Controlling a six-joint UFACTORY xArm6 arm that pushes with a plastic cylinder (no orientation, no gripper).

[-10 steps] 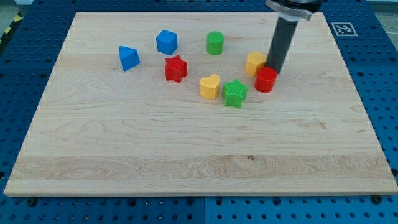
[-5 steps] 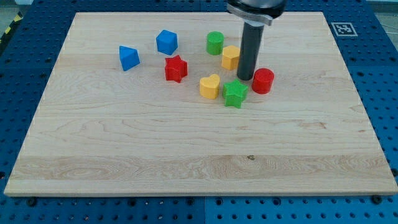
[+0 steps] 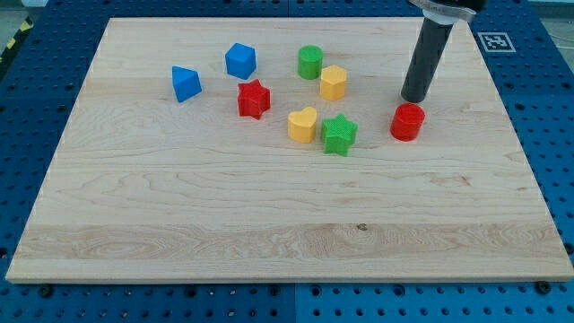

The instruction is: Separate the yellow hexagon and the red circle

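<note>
The yellow hexagon sits on the wooden board just below and right of the green circle. The red circle lies well to the view's right of it, with a wide gap of bare wood between them. My tip rests on the board just above the red circle, slightly to its right, close to it but apart. The rod rises toward the view's top right.
A yellow heart and a green star lie below the hexagon. A red star, a blue cube-like block and a blue triangle lie to the view's left. The board's right edge is beyond the red circle.
My tip pushed the yellow hexagon left toward the green circle, then swung back right. The red circle has shifted right and slightly down. Tip now stands above the red circle.
</note>
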